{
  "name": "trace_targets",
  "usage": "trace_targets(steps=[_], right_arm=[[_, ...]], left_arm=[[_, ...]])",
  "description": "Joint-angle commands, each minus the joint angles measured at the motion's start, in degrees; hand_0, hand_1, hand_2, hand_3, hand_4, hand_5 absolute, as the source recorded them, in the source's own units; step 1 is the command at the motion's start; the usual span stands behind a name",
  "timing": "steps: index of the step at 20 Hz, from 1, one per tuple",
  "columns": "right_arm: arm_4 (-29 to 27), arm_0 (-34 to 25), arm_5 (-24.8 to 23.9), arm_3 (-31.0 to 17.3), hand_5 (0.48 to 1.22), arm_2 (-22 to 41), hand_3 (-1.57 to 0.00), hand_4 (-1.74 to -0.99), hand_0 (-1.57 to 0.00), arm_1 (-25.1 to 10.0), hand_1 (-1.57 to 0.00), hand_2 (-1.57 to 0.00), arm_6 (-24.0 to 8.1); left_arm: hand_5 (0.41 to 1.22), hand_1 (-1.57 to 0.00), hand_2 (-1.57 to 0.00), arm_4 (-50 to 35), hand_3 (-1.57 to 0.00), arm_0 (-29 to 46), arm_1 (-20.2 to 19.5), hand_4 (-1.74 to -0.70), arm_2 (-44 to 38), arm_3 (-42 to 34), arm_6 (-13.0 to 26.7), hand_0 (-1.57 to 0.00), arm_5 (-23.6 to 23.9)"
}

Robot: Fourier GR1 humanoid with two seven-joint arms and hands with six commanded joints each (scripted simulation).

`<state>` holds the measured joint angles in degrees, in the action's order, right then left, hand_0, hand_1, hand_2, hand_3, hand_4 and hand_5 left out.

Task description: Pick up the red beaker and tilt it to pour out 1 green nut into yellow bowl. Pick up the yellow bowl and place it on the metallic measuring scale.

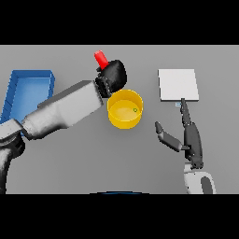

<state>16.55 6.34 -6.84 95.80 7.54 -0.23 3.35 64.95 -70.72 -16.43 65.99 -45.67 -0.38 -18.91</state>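
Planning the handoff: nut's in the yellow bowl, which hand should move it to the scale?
Right. The right hand is open and free between the yellow bowl and the scale; the left hand is shut on the red beaker.

Even, diffuse light is covering my grey table [93, 158]; no source direction is showing. Soft shading is darkening my left arm's underside toward 8 o'clock. No glare is appearing. Edges are staying straight, focus uniform.

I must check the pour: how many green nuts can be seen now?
1. The green nut lies inside the yellow bowl, near its right wall. More may be hidden in the red beaker.
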Motion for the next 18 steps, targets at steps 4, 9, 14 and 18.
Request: trace_targets(steps=[4, 9, 14, 18], right_arm=[[0.51, 0.68, -0.28, 1.03, 0.591, 0.25, 0.0, -1.204, 0.0, -0.16, 0.0, 0.0, 1.06], [1.02, 0.52, -0.53, 0.61, 0.594, 0.35, 0.0, -1.207, 0.0, -0.2, 0.0, 0.0, 1.48], [1.09, -0.16, -0.76, -0.06, 0.592, -0.07, 0.0, -1.201, 0.0, -0.72, 0.0, 0.0, 2.63], [-0.57, -1.5, 0.17, -0.2, 0.593, -0.15, 0.0, -1.181, 0.0, 0.03, 0.0, 0.0, 1.35]], left_arm=[[1.221, -1.57, -1.57, 2.33, -1.57, -2.46, 0.52, -1.73, 4.03, 1.66, -2.41, -1.57, 0.73], [1.221, -1.57, -1.57, 3.57, -1.57, -5.5, 1.22, -1.73, 7.17, 2.86, -4.89, -1.57, 1.84], [1.221, -1.57, -1.4, 0.5, -1.51, -13.47, -2.48, -1.68, 3.09, 6.23, -6.63, -1.57, 4.08], [1.221, -1.57, -1.5, -4.0, -1.23, -20.26, -5.27, -1.7, -2.55, 11.68, -7.61, -1.57, 6.05]])
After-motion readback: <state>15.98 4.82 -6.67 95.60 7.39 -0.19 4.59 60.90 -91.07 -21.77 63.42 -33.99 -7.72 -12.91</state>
